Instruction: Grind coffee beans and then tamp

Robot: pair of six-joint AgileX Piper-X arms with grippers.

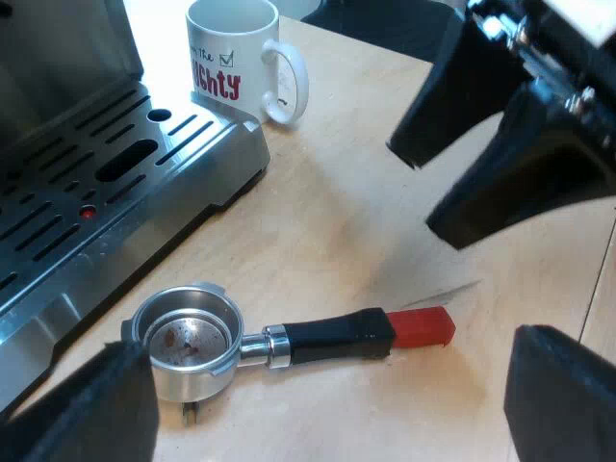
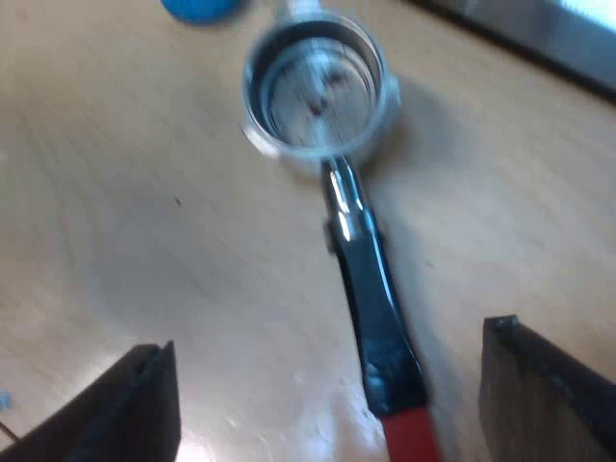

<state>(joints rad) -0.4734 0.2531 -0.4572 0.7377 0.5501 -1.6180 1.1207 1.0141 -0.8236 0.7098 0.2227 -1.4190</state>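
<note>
The metal holder point(image 1: 191, 337) lies loose on the wooden table beside the espresso machine's drip tray point(image 1: 106, 192), its basket holding only a few dark specks. Its dark handle point(image 1: 332, 337) ends in red point(image 1: 423, 327). My left gripper point(image 1: 327, 414) hovers open over the holder, one finger near the basket and the other past the red end. My right gripper point(image 1: 423, 192) hangs above the red end. In the right wrist view my right gripper point(image 2: 327, 390) is open, its fingers astride the handle point(image 2: 371, 289), with the basket point(image 2: 313, 87) beyond. A blue tamper point(image 2: 197, 8) sits past the basket.
A white mug point(image 1: 241, 58) with red lettering stands on the table by the drip tray's corner. The machine's metal base point(image 2: 539, 29) runs close to the holder's basket. Bare wooden table point(image 1: 366, 241) lies between the mug and the holder.
</note>
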